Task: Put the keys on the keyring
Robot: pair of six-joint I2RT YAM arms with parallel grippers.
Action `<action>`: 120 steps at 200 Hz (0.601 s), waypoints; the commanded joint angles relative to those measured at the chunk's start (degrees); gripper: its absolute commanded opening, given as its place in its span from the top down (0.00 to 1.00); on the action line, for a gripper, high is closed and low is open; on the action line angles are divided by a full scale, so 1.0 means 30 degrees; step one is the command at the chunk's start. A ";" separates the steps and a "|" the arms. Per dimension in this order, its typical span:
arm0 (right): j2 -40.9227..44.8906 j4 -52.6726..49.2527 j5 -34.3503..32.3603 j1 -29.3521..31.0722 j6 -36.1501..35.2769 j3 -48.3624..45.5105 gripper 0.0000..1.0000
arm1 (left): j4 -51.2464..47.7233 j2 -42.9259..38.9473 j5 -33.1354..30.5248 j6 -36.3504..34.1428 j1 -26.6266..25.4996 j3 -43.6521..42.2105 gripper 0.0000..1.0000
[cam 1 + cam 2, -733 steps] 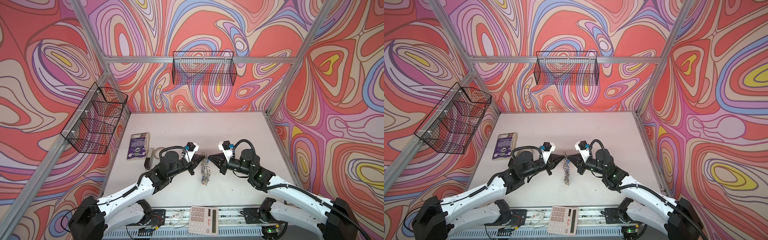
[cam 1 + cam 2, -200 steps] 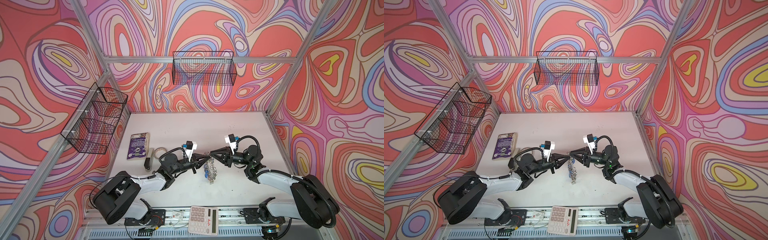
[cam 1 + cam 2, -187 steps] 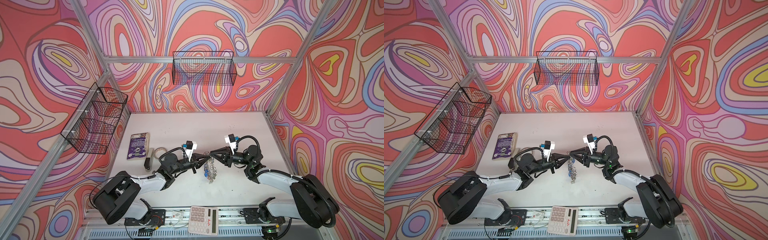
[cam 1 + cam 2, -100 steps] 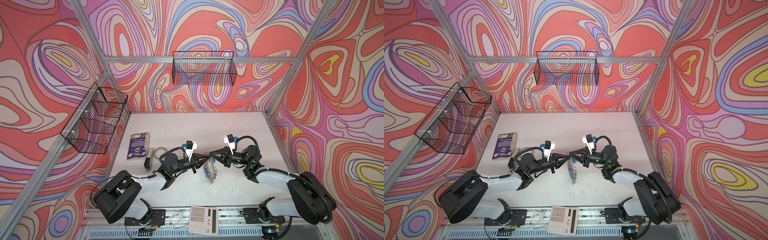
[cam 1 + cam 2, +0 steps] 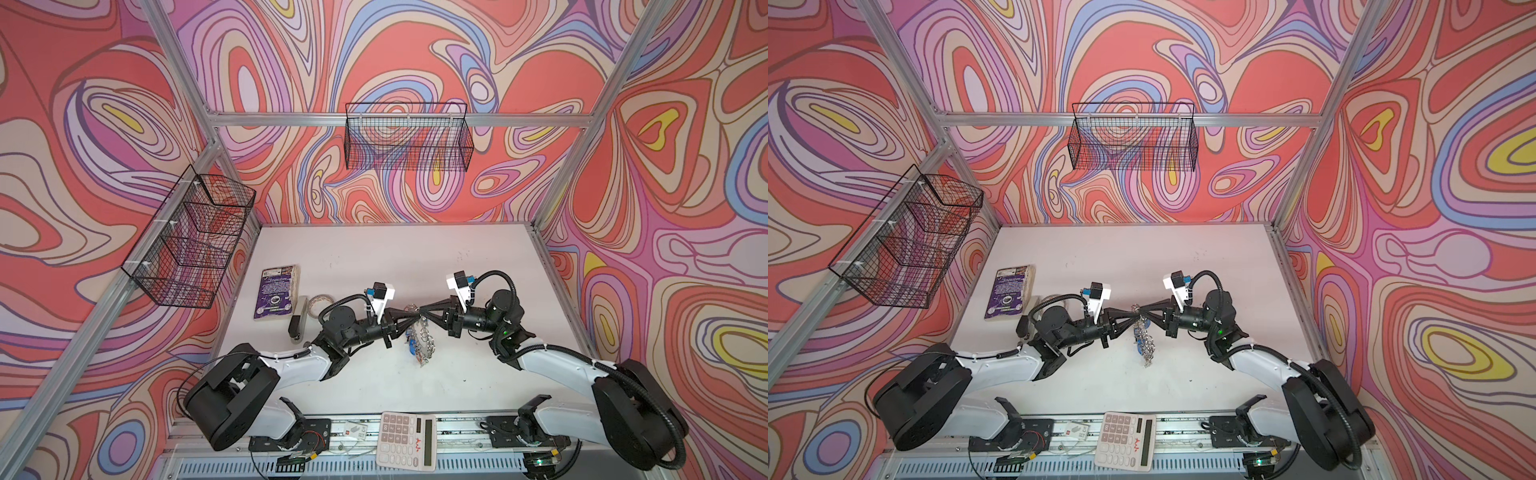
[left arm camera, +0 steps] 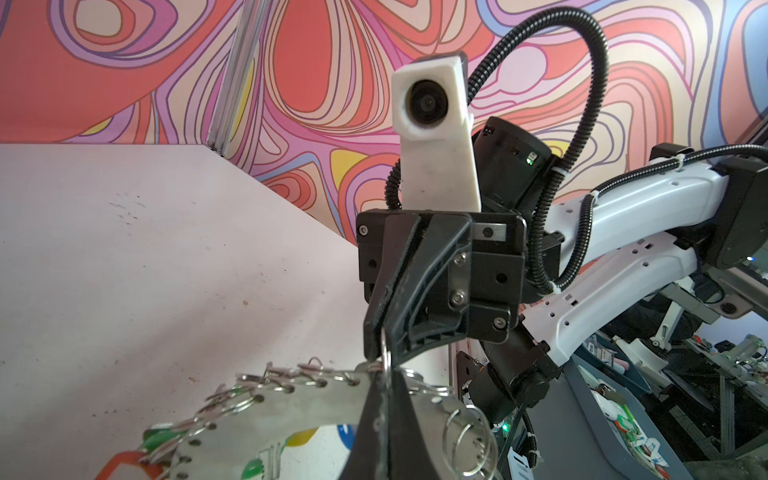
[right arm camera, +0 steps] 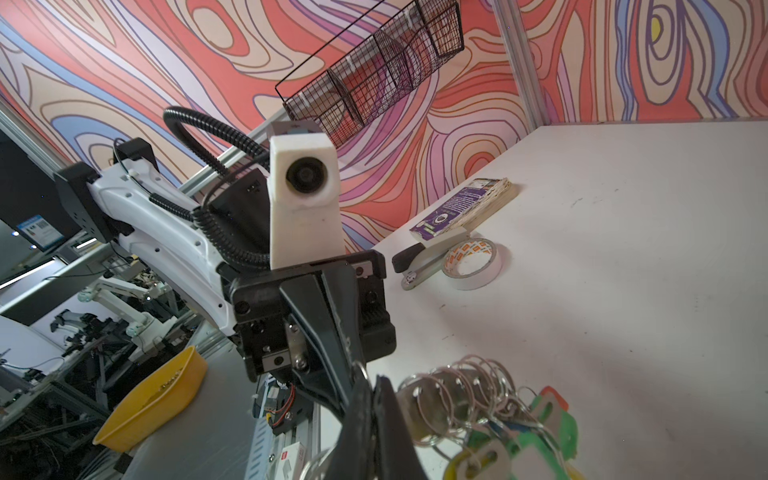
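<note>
The keyring, a flat grey metal disc rimmed with small split rings, hangs on edge between both grippers well above the table. Keys with blue, green, yellow and red tags dangle from it. My left gripper is shut on the disc's rim. My right gripper meets it tip to tip and is shut on one small split ring standing up at the rim. The disc and its split rings show beside the right fingers.
At the table's left lie a purple book, a stapler and a tape roll. A calculator sits on the front rail. Wire baskets hang on the left wall and back wall.
Since the oldest frames both grippers have stayed at about the same height with the keyring. Over the last second the right gripper has edged slightly towards the left one and closed.
</note>
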State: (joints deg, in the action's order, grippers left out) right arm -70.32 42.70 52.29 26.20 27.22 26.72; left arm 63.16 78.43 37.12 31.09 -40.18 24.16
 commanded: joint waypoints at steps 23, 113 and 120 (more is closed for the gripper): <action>0.0632 -0.2208 -0.0805 -0.0019 -0.1994 0.0996 1.00 | -0.6051 -0.2633 0.0120 -0.3384 0.0121 -0.0003 0.92; 0.0304 -0.1615 -0.0702 0.0538 -0.2129 0.0385 1.00 | -1.2139 -0.3479 0.0739 -0.6169 0.0203 0.2407 0.78; 0.0312 -0.1796 -0.0717 0.0566 -0.2294 0.0408 1.00 | -1.2664 -0.3695 0.0664 -0.6441 0.0318 0.2545 0.77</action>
State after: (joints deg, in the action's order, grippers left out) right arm -69.65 34.98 50.48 27.46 21.93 28.05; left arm 31.53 69.82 38.20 15.90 -40.01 28.12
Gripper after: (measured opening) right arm 0.047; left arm 0.193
